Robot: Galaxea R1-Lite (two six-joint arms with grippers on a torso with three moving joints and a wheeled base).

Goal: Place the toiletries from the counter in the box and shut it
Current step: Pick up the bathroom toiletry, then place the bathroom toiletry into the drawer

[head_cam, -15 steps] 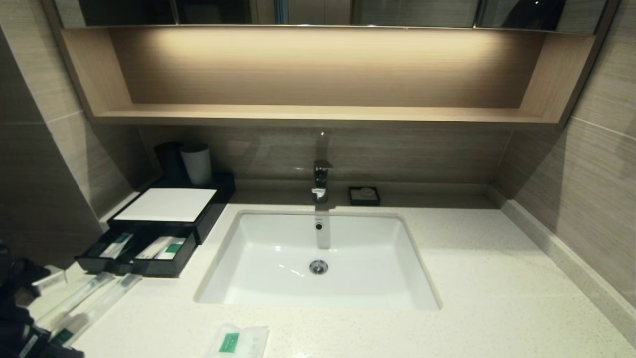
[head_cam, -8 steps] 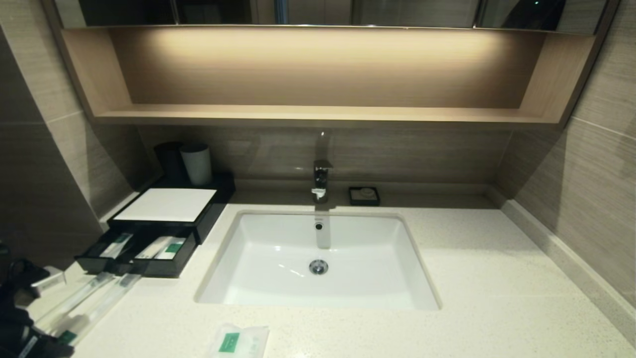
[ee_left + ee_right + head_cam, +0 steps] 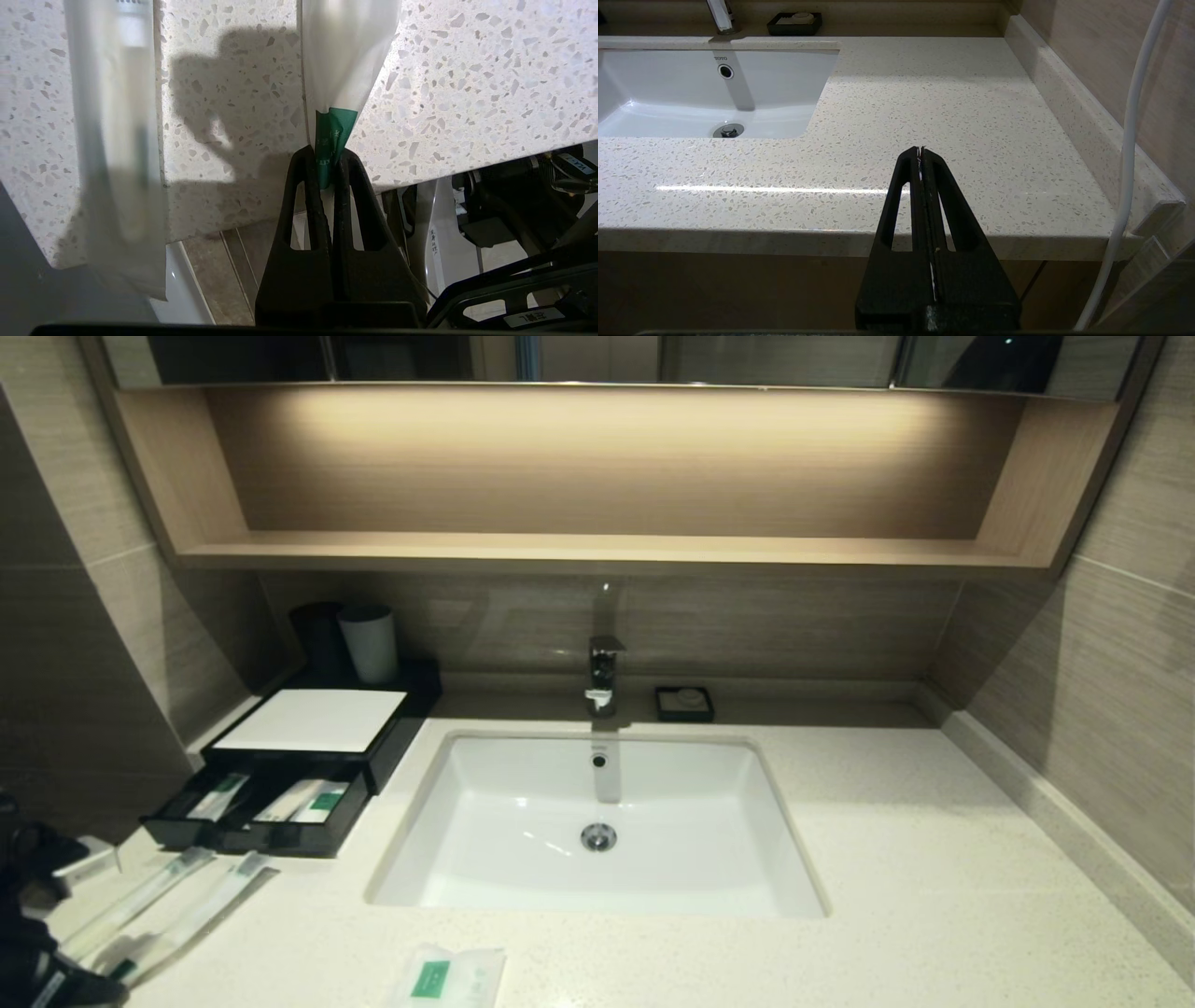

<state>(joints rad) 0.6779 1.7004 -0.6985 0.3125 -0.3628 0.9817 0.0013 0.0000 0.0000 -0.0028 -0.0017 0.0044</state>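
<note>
Left gripper (image 3: 328, 161) clamped on toothbrush's (image 3: 343, 60) green-labelled end, over counter (image 3: 467, 93) edge.

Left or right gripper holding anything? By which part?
Left gripper pinches one toothbrush at its green-label end. Right gripper is shut, holding nothing.

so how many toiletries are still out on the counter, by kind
toothbrushes: 2, one lying on the counter, one pinched at its green end by the left tool
sachet: 1
total: 3
</note>
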